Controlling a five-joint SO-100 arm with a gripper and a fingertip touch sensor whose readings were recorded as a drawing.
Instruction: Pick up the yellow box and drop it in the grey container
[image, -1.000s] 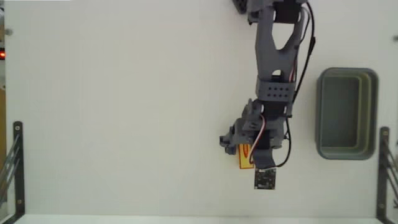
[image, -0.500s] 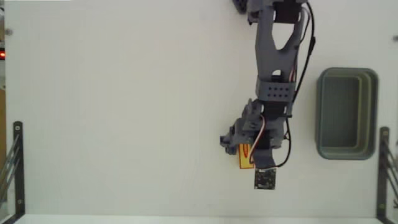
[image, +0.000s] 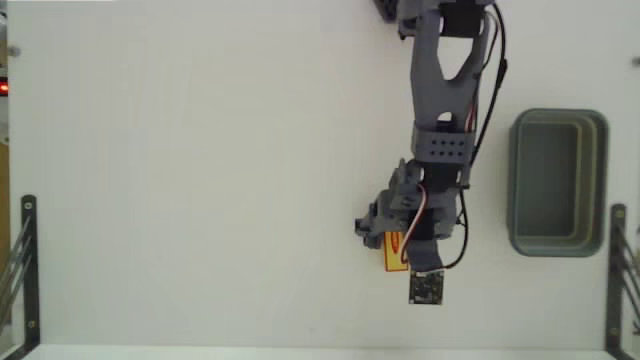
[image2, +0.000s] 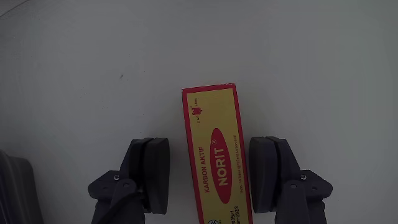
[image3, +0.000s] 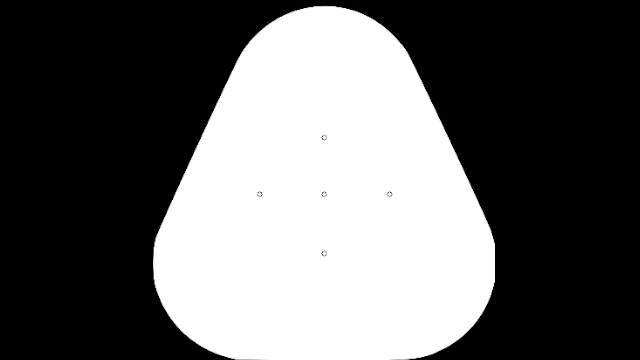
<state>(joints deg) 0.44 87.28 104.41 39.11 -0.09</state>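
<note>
Progress so far: nothing lifted, nothing dropped yet. Pincer (image2: 211, 177) spread wide, straddling the yellow box (image2: 214, 158), which lay flat on the counter (image2: 93, 74) between both fingers with small gaps either side. Over to the right in the fixed view, grey container (image: 598, 180) sat empty, well apart. Squeeze, lift, carry all left.

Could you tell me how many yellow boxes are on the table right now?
1. The yellow box lies flat on the white table between the open end effector's fingers, left of the grey container in the fixed view.
</note>
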